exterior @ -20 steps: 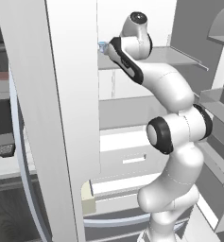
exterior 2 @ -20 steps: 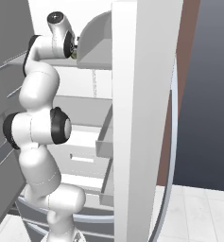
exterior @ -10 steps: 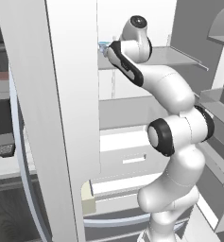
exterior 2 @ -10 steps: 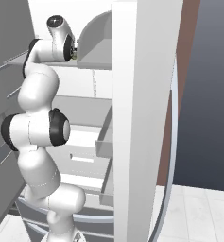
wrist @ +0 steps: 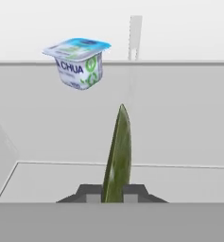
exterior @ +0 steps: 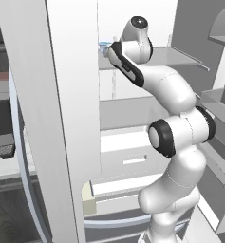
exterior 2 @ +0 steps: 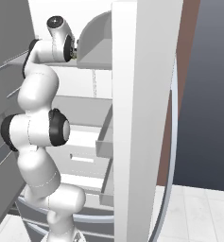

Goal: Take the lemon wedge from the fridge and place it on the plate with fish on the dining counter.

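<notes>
Pincer point(wrist: 112, 194): clenched on the lemon wedge point(wrist: 118, 156), one dark tip pressed against each side at its base.
Wedge: standing thin-edge-on between the tips, olive and dark in shadow, pointing up and away over the grey shelf point(wrist: 179, 137) inside the fridge point(exterior: 71, 118).
Grip: looks narrow, caught low on a slim tapered piece; judged enough to lift, not generous.
Shelf: flat and bare just ahead of the wedge, white back wall beyond.
Yogurt cup point(wrist: 79, 63): further back and to the upper left, pale blue lid, well apart from the wedge.
Arm: reaching high into the upper shelf in the left base view, hand tucked just beside the open door's edge.
Risk one: wedge slipping or pivoting out of the tips on withdrawal, caused by the tapered sides and the low hold.
Risk two: hand or elbow brushing the door edge or shelf lip while backing out, caused by the tight gap.
Risk three: a jolt while the base drives toward the dining counter shaking the wedge loose.
Step in hand: grasp just made, lift and retreat to come.
</notes>
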